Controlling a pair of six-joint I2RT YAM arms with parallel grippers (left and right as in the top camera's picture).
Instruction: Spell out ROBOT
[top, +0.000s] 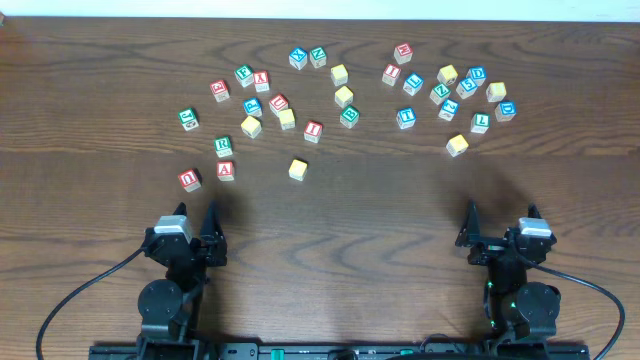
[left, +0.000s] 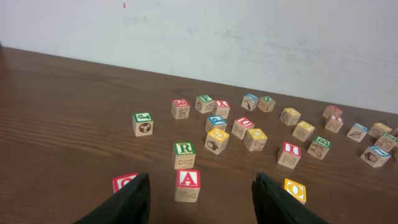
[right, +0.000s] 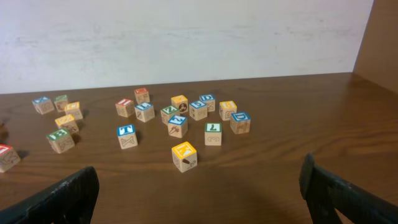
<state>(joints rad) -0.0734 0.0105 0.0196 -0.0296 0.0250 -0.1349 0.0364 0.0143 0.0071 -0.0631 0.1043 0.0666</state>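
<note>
The green-bordered R cube (top: 223, 146) (left: 184, 154) stands just beyond my left gripper (top: 195, 222) (left: 202, 186), which is open and holds nothing. A yellow O cube (top: 298, 169) (left: 295, 190) lies to the right of that gripper's right finger. Further back sits a blue-bordered cube (top: 252, 106) (left: 216, 122) whose letter I cannot read for sure. The blue T cube (top: 405, 117) (right: 126, 136) and a second yellow cube (top: 457, 145) (right: 185, 155) lie ahead of my right gripper (top: 498, 225) (right: 202, 186), which is open wide and empty.
A red A cube (top: 226, 170) (left: 188, 185) sits ahead of the left gripper between its fingers' lines, with a red U cube (top: 190, 179) (left: 124, 182) to its left. Many other letter cubes are scattered across the far half of the wooden table (top: 380, 220).
</note>
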